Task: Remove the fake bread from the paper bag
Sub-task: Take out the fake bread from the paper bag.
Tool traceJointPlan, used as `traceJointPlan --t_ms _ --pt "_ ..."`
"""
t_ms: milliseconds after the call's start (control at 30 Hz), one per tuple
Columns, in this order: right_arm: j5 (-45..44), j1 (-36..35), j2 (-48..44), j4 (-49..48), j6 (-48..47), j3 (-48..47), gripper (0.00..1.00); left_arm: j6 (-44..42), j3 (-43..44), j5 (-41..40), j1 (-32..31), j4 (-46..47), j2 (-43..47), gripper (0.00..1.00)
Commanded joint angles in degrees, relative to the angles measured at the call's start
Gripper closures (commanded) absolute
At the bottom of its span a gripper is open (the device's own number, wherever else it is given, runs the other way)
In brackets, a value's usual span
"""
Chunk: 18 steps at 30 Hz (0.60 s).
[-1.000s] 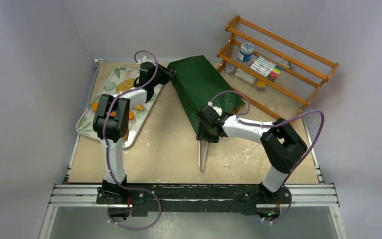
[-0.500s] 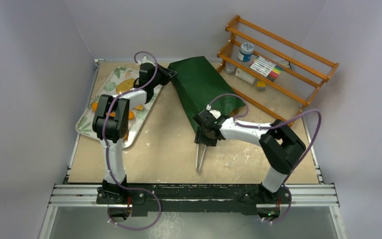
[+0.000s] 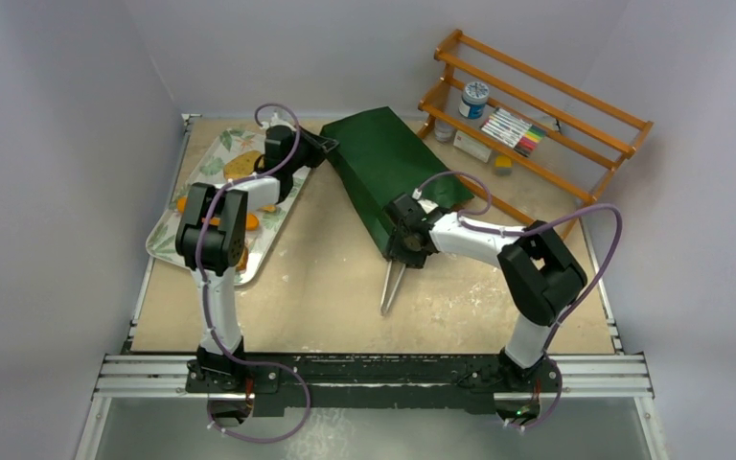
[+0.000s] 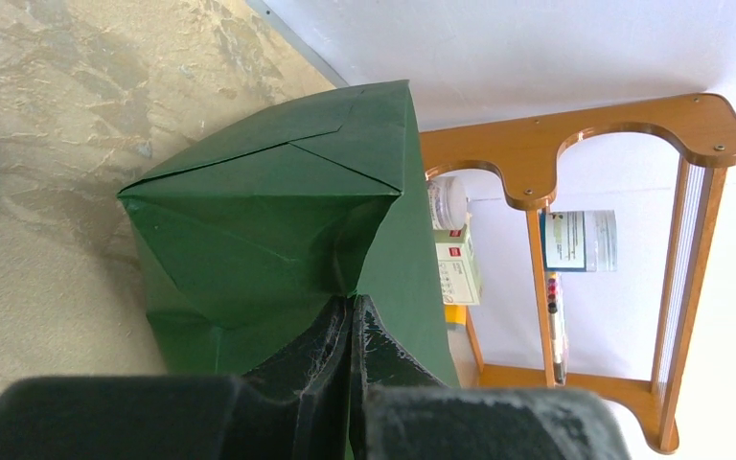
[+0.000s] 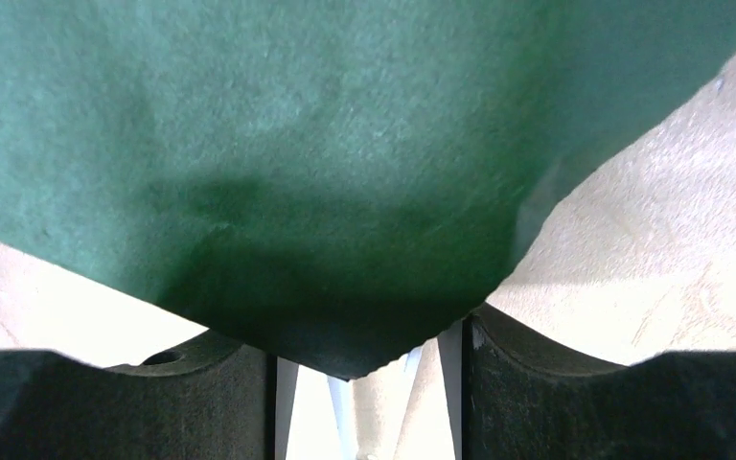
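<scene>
The dark green paper bag (image 3: 383,163) lies on its side in the middle of the table, its mouth toward the near right. My left gripper (image 3: 324,149) is at its far left bottom corner, shut on a fold of the bag (image 4: 268,220). My right gripper (image 3: 402,257) is at the bag's near end; its jaws stand open, with the bag's green edge (image 5: 345,144) hanging over the gap. A pair of thin metal tongs (image 3: 390,287), held in my right gripper, reaches from the bag onto the table. No bread shows inside the bag. Orange-brown bread pieces (image 3: 241,163) lie on the floral tray (image 3: 168,240).
A wooden rack (image 3: 575,144) with a jar, markers and small boxes stands at the back right, close behind the bag. The floral tray fills the left side of the table. Grey walls close in the back and sides.
My right gripper has moved up toward the bag's mouth, and the tongs it holds have swung with it. My left gripper has stayed on the bag's corner.
</scene>
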<state>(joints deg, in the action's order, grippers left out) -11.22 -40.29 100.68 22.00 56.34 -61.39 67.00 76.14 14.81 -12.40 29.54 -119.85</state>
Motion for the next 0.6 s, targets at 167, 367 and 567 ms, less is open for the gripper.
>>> traceJointPlan --t_ms 167,367,567 --pt "-2.21 3.1 2.29 -1.45 -2.92 -1.44 0.7 1.21 0.1 1.95 0.8 4.89 3.28 1.0" --pt "-1.28 3.08 0.27 -1.79 -3.27 0.89 0.93 2.48 0.56 1.47 0.89 5.84 2.61 1.0" --pt "-1.79 2.8 -6.18 -1.83 -3.74 4.54 1.0 3.16 3.25 -0.04 0.89 5.3 1.15 1.0"
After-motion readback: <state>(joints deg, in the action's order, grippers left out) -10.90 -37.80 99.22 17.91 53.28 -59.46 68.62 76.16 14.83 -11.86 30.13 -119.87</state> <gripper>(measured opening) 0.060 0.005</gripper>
